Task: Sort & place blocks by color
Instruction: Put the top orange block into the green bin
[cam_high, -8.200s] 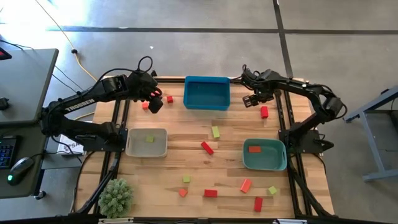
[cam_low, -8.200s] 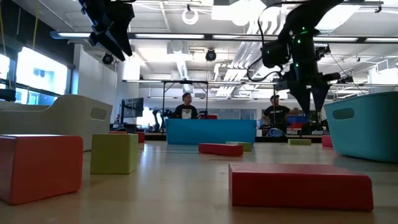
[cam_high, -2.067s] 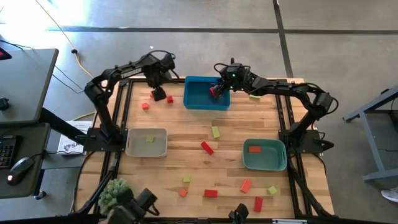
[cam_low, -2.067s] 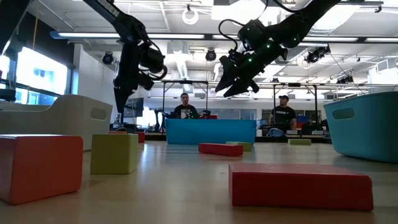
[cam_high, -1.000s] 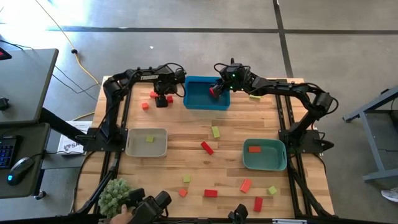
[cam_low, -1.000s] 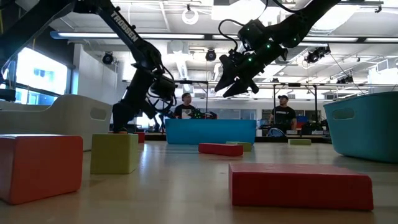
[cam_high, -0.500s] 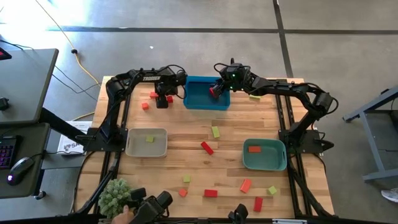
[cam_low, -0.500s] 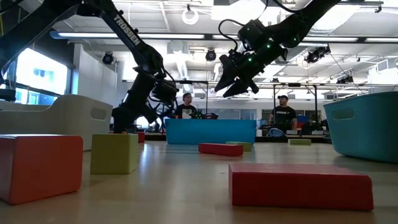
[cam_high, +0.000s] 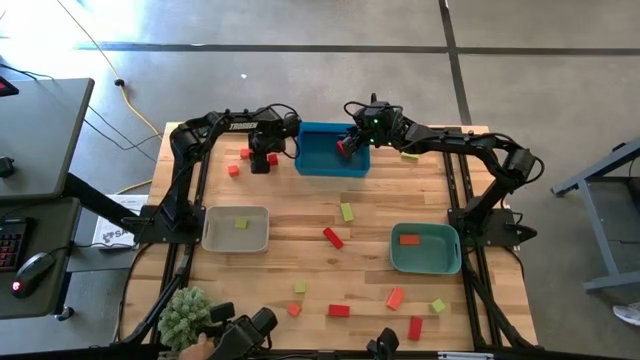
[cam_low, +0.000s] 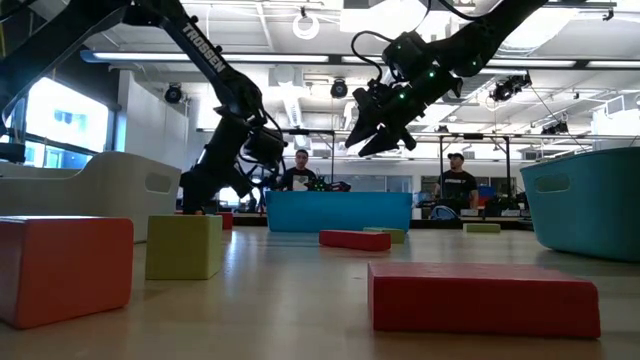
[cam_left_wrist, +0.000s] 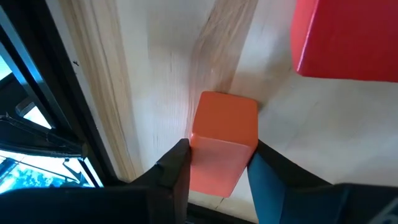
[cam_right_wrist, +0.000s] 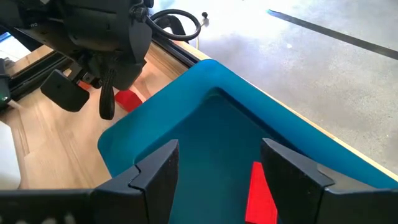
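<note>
- Left gripper (cam_left_wrist: 214, 163) is down at the counter (cam_high: 300, 230), jaws narrow around an orange block (cam_left_wrist: 224, 143), beside a red block (cam_left_wrist: 348, 37).
- Right gripper (cam_right_wrist: 214, 165), jaws wide, hangs over the blue tray (cam_right_wrist: 186, 99); a red oblong (cam_right_wrist: 261, 193) lies inside.
- Left arm reads "TROSSEN" (cam_low: 203, 48).

Orange-red block (cam_left_wrist: 224, 142) between dark fingers (cam_left_wrist: 172, 177); red block (cam_right_wrist: 260, 193) in blue tray (cam_high: 333, 165); pale striped wood table (cam_high: 370, 215).

Large red block (cam_left_wrist: 348, 37) in left wrist view: cut off by the frame's edge, shape not determinable. Small orange-red cube (cam_left_wrist: 224, 142): its near end is hidden behind the left gripper (cam_left_wrist: 217, 177) fingers. Flat red oblong block (cam_right_wrist: 261, 193) inside the blue rectangular tray (cam_right_wrist: 186, 118): its near end runs out of frame. Two people beyond the table in low view: too small to make out.
</note>
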